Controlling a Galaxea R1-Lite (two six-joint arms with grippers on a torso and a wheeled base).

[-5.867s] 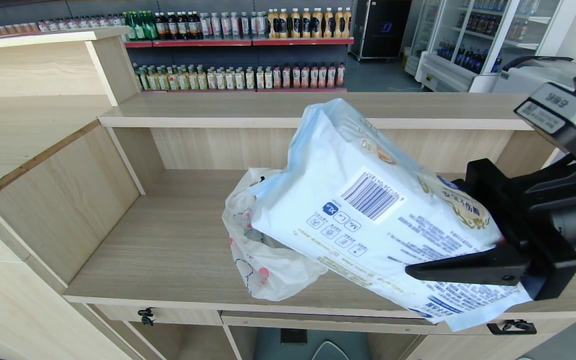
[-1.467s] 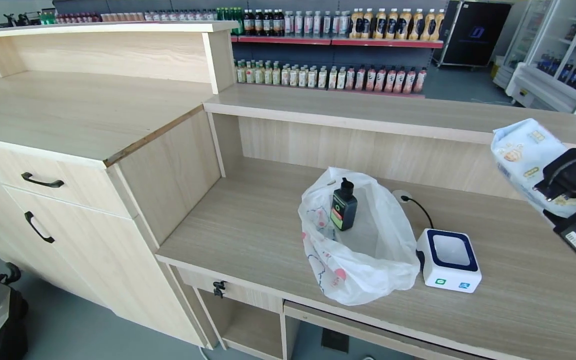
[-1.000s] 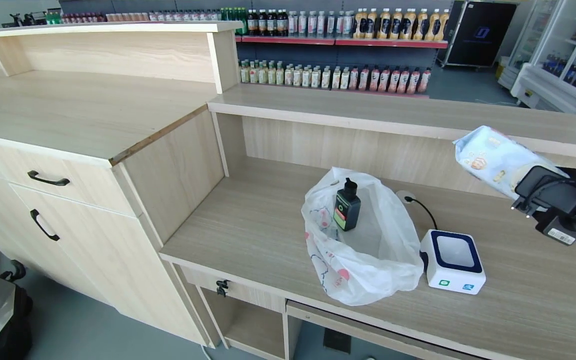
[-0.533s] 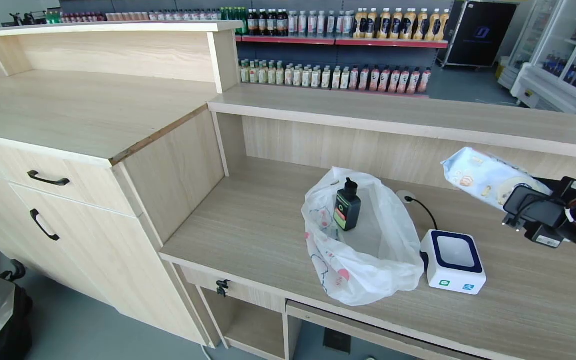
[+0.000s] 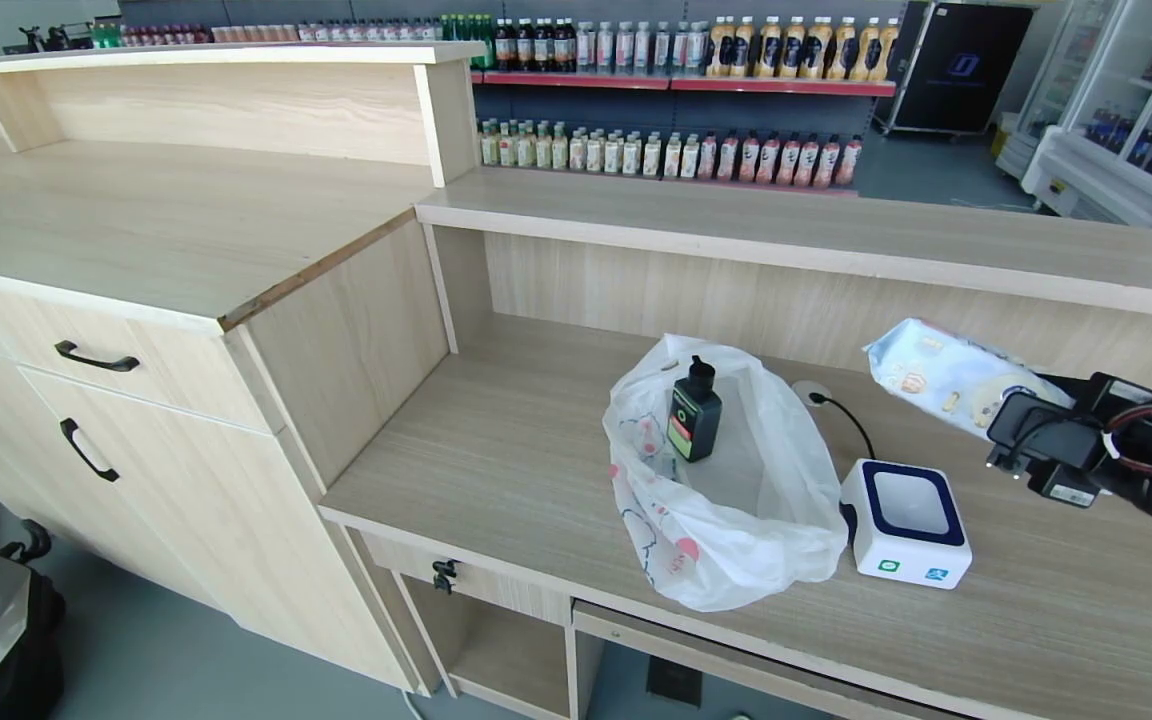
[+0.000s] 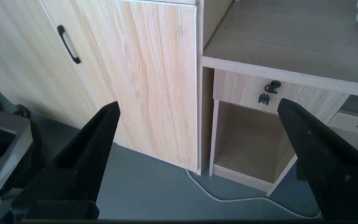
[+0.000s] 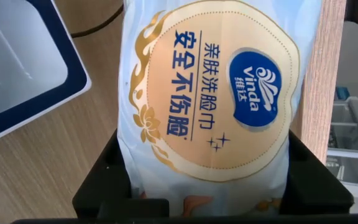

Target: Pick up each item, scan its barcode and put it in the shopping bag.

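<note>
My right pincer point(image 5: 1041, 410) is clamping a white-and-blue pack of face towels point(image 5: 936, 372) by one end, a finger pressing each side. It is holding the pack tilted in the air above the wooden checkout counter point(image 5: 496, 470), with the free end pointing toward the shopping bag point(image 5: 736, 540). The pack is hanging near the barcode scanner point(image 5: 904, 520), behind it and to its right, not touching it. The white scanner is sitting on the counter with its dark-framed window facing up and its black cable point(image 5: 841, 415) running back to a port in the counter. The thin, printed shopping bag is lying open just beside the scanner on my left, touching it, with a dark bottle point(image 5: 693, 415) standing upright inside. My left pincer point(image 6: 197, 155) is held up with its fingers spread wide and nothing between them, facing the cupboard door point(image 6: 148, 74) and the grey floor point(image 6: 166, 199) below the counter's edge.
</note>
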